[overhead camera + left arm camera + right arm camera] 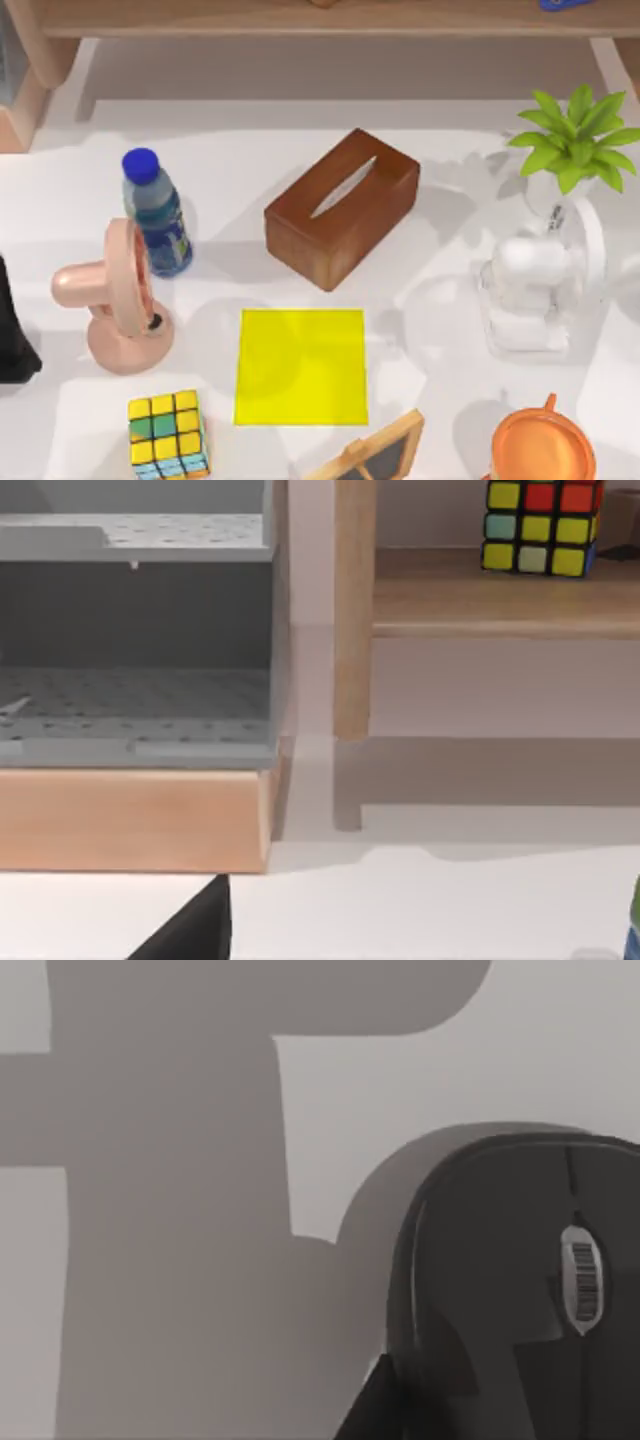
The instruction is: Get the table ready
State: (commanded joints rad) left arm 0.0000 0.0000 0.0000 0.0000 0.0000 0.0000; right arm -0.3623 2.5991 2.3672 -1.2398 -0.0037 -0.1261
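On the white table (440, 440), at front centre, lies a yellow mat (301, 366), flat and bare — most likely the spot kept free for whatever item the setup calls for. Objects ring it: tissue box (342, 207) just behind, set at an angle; water bottle (156, 212) and pink fan (112, 296) to the left; Rubik's cube (168, 434) at front left; small chalkboard (375, 453) touching or nearly touching the mat's front right corner; orange cup (542, 448) at front right; potted plant (575, 140) at back right.

Containers: the tissue box slot shows a pale strip, contents not clear. The cup's inside looks orange, nothing visible in it. The bottle is capped. The white thing (528, 295) at right is a fan, not a container.

Left arm (15, 340) is parked at the left edge; its wrist view faces a wooden shelf (505, 590) carrying a second cube (540, 525). Left jaw state: cannot tell.

Right wrist view shows a dark mouse (520, 1290) on the table. Right jaw state: cannot tell.

Judgement: no grasp has begun.
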